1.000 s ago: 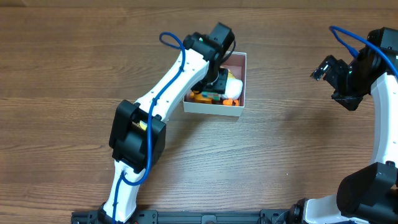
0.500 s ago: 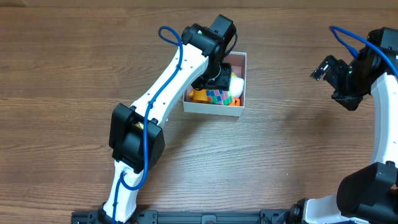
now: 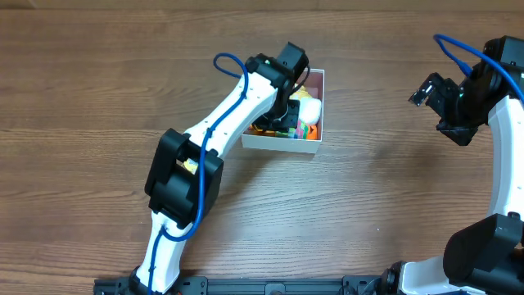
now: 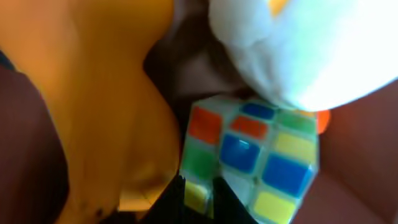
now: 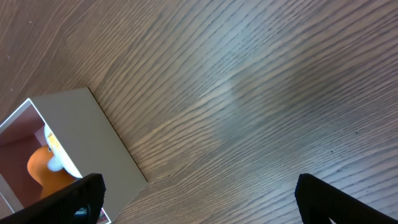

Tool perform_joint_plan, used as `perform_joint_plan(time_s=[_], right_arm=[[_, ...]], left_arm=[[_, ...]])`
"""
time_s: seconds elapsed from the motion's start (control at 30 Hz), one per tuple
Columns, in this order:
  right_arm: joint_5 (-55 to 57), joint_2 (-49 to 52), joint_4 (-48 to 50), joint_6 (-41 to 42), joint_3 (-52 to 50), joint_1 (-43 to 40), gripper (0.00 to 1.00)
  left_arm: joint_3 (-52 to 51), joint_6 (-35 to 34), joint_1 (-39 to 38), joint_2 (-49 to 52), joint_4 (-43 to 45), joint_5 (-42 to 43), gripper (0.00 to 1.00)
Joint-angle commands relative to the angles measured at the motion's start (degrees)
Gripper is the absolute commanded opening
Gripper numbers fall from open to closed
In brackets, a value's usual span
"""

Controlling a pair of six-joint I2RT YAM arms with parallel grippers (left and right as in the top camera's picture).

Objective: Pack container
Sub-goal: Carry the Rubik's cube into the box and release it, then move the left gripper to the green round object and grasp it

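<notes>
The container [image 3: 282, 144], a shallow white box with a pink inside, sits at the table's centre back; its outer wall also shows in the right wrist view [image 5: 93, 134]. Inside lie a colour cube [image 4: 261, 155], a white plush toy [image 4: 311, 50] and an orange toy [image 4: 106, 93]. My left gripper [image 4: 199, 199] is down inside the box, fingers nearly together, tips against the cube's edge; overhead it [image 3: 286, 115] covers most of the contents. My right gripper [image 5: 199, 193] is open and empty, held above bare table at the far right [image 3: 430, 90].
Wood-grain table [image 3: 368, 205] all around the box. The left arm stretches diagonally from the front edge to the box. The right arm stands at the right edge, well apart from the box.
The left gripper lifted and uncovered the cube half a second ago, and has now dropped back over the toys in the box. The right arm has not moved.
</notes>
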Motion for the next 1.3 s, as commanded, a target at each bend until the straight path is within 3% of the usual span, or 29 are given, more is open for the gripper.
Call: perform_joint_plan(time_s=[0.0, 0.13, 0.23, 0.27, 0.3, 0.47, 0.73, 0.97, 1.27], right_arm=[[0.0, 0.1, 0.2, 0.2, 0.5, 0.0, 1.0], [0.0, 0.1, 0.2, 0.2, 0.5, 0.0, 1.0], [0.0, 0.1, 0.2, 0.2, 0.5, 0.0, 1.0], [0.0, 0.1, 0.2, 0.2, 0.5, 0.0, 1.0], [0.0, 0.1, 0.2, 0.2, 0.5, 0.0, 1.0], [0.0, 0.1, 0.2, 0.2, 0.5, 0.0, 1.0], [0.0, 0.1, 0.2, 0.2, 0.5, 0.0, 1.0], [0.0, 0.1, 0.2, 0.2, 0.5, 0.0, 1.0], [-0.1, 0.1, 0.2, 0.2, 0.5, 0.0, 1.0]], left_arm=[[-1.2, 0.0, -0.4, -0.9, 0.5, -0.3, 0.17], [3.2, 0.3, -0.1, -1.0, -3.6, -0.3, 0.16], [13.2, 0.6, 0.1, -1.0, -12.1, -1.2, 0.34], [20.3, 0.7, 0.3, -1.0, -18.0, -2.9, 0.47], [23.8, 0.7, 0.3, -1.0, -20.8, -4.2, 0.53], [38.1, 2.5, 0.3, -1.2, -31.9, -11.1, 0.76], [38.1, 6.2, 0.3, -8.3, -31.9, -7.2, 0.76], [37.4, 6.6, 0.3, -17.6, -31.9, -14.3, 0.73], [15.4, 5.2, 0.5, -32.9, -31.9, -25.6, 0.9]])
